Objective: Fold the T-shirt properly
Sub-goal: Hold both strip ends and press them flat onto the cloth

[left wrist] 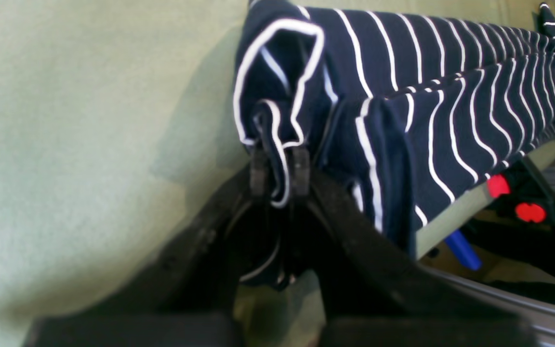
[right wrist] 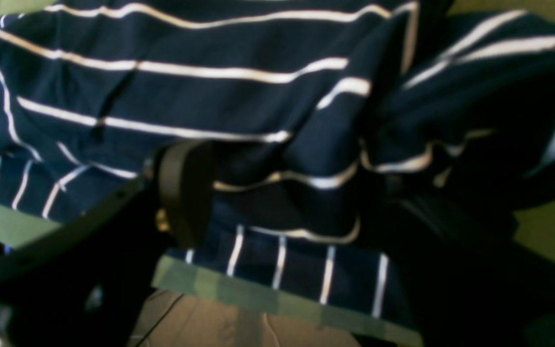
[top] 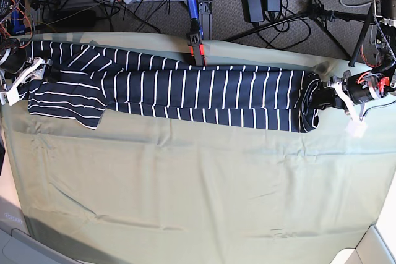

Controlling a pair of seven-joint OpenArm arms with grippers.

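The left gripper (left wrist: 280, 171), a black two-fingered pincer, is seen pressed together on a bunched fold of the large dark navy short-sleeved fabric T-shirt with thin white stripes (top: 185, 88); a white-edged hem is pinched between its fingertips in the left wrist view. In the base view this gripper (top: 323, 98) is found at the shirt's rolled end on the right side of the picture.

The right gripper (right wrist: 277, 193) is held with its fingers spread wide, one dark finger (right wrist: 186, 188) being visible against the striped cloth, with fabric lying in the gap; whether the cloth is actually gripped cannot be told. In the base view it (top: 46, 73) is located at the shirt's sleeve end on the left side.

The T-shirt is laid as a long, narrow folded band along the far part of the pale green cloth-covered table (top: 198, 183), its stripes running across the band. One sleeve (top: 65, 100) is spread flat toward the near side at the right gripper's end, while the opposite end is gathered into a thick roll.
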